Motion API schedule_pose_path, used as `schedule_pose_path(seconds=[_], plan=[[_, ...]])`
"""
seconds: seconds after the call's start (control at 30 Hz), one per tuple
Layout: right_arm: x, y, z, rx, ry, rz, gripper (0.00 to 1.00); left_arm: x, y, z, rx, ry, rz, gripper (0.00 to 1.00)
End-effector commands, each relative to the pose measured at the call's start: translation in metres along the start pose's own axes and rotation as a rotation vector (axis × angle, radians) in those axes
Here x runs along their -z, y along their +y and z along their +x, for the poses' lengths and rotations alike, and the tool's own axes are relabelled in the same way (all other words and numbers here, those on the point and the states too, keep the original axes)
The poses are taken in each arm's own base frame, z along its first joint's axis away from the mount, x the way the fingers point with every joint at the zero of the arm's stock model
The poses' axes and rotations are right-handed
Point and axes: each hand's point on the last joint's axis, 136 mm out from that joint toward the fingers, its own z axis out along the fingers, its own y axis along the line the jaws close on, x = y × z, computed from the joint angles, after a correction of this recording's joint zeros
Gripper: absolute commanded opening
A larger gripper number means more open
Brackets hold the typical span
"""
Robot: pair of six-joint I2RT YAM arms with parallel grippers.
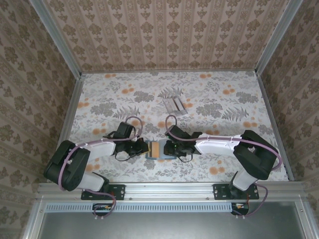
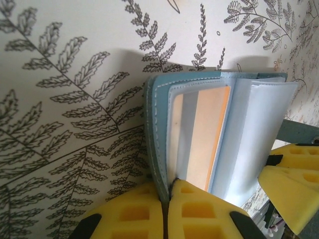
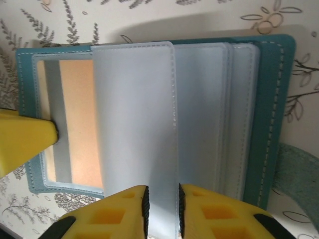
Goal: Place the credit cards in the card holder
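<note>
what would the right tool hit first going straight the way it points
The card holder: the right tool is part open around one pale pocket leaf, the holder's other leaves lie just ahead, then probably the table, though depth is unclear.

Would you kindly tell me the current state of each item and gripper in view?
card holder: open, pocket leaves fanned.
orange card: tucked inside a windowed pocket.
grey cards: loose on the table, apart from the holder.
left gripper: shut on the holder's cover edge.
right gripper: part open around one pale pocket leaf.

One card holder [image 3: 273,124], one orange card [image 3: 82,124], two grey cards [image 1: 172,105]
</note>
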Motion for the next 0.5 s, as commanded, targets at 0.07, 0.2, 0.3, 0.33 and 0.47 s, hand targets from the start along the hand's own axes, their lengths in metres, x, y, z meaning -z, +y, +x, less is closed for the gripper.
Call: schedule_pose_path(seconds=[0.07,0.2,0.3,0.33,0.47], plan=[[0.010,0.030,-0.005,0.048,-0.023,-0.130,0.30,-0.003,0.008,0.004,0.011,0.018,-0.048,0.07],[0.010,0.041,-0.004,0.059,-0.013,-0.189,0.32,0.000,0.002,0.000,0.017,0.007,-0.018,0.13],[0.010,0.049,-0.003,0.059,-0.008,-0.238,0.33,0.004,-0.003,-0.003,0.033,-0.002,0.014,0.22],[0.009,0.051,-0.003,0.061,-0.008,-0.246,0.34,0.005,-0.003,-0.004,0.038,-0.006,0.018,0.29],[0.009,0.058,-0.003,0.071,-0.004,-0.279,0.36,0.016,-0.004,-0.010,0.054,-0.040,0.040,0.46]])
